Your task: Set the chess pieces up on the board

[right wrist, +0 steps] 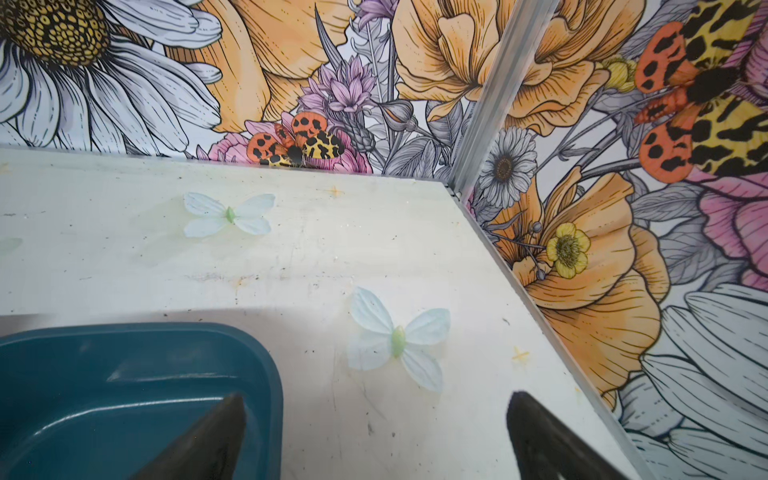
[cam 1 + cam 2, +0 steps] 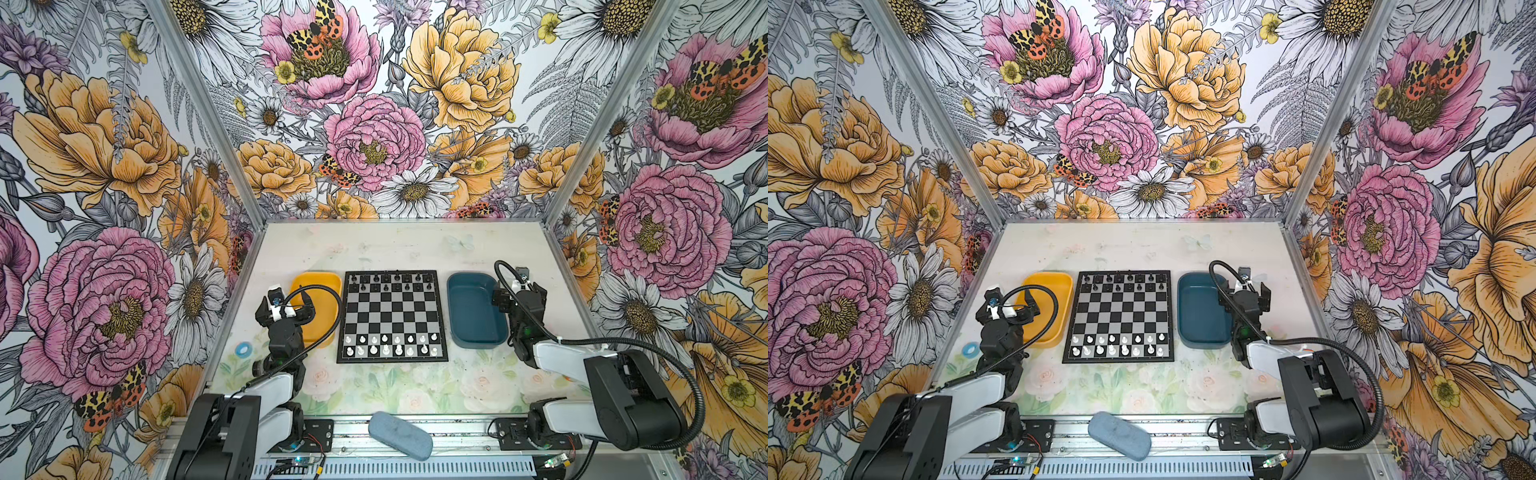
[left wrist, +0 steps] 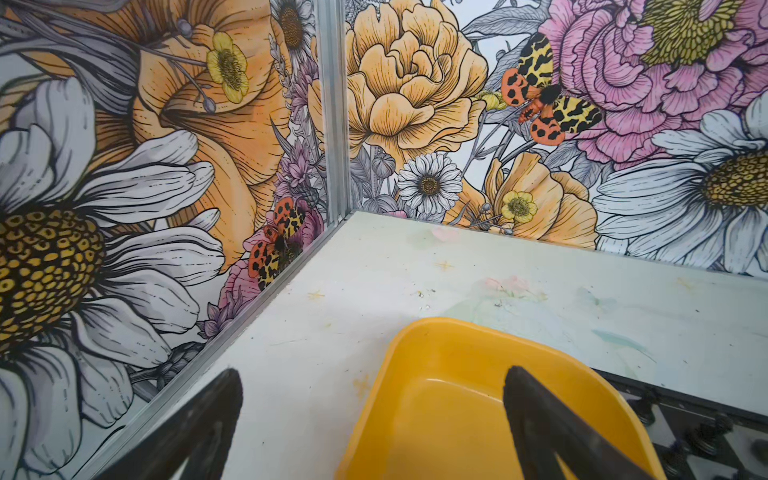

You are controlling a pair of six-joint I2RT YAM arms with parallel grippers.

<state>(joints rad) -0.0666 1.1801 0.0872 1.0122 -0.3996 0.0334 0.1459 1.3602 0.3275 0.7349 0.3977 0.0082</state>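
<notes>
Pouch of grey-blue fabric (image 2: 400,434) lies nearest, on the metal rail between the two arm bases. Beyond it, on the table (image 2: 395,249), the board (image 2: 392,316) sits square in the middle. The chess pieces (image 2: 386,349) stand upright on its two nearest rows, too small to tell whether every square there is filled. The black chessmen (image 2: 386,286) occupy the two farthest rows, and the squares between are bare. A small blue ring (image 2: 244,349) lies near the left arm.

The left pincer (image 2: 286,305) hangs over the yellow tray (image 2: 324,286) just left of the board, jaws wide apart and holding nothing. The right pincer (image 2: 519,293) straddles the outer rim of the blue tray (image 2: 473,307) just right of the board, equally spread and empty. What shows of both trays is bare.

The set-up looks finished, or within a piece of it. The next move, I judge, calls for checking the near corner squares for a gap. Failing that, both arms need only draw back without brushing the outer files.
</notes>
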